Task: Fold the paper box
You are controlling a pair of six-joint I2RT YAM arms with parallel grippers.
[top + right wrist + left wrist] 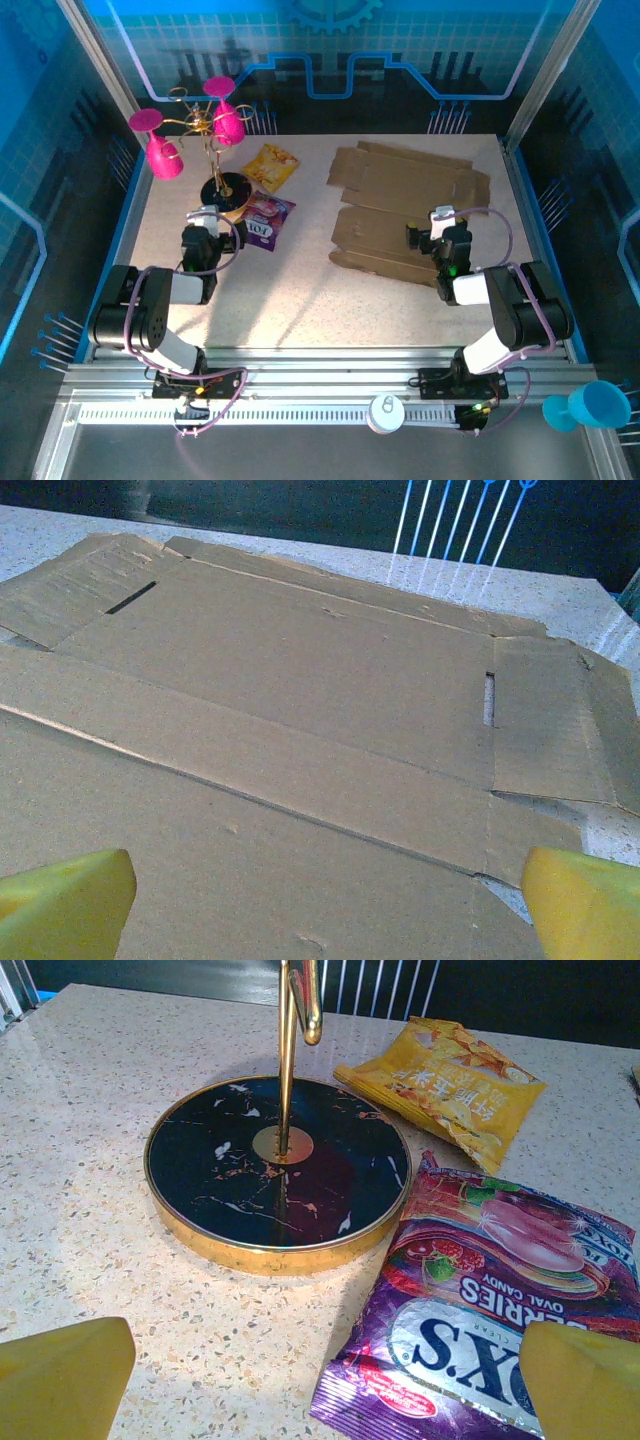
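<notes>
A pale speckled table point(300, 310) sits brightly lit; blue gridded panels point(150, 40) wall it behind and beside, aluminium rails point(320, 385) before it

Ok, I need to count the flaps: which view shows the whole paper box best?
Top external: the paper box lies flat, nearly its whole outline visible. Right wrist shows creases and two slots close up, but crops the edges.

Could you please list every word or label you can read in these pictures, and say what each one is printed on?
"OX'S": on the purple candy packet, upside down in the left wrist view, its start covered.
"ERRIES": same packet, start covered.
"OVAL CANDY": same packet.
On the yellow snack packet: red characters, too blurred to read.
On the paper box: no print.
</notes>
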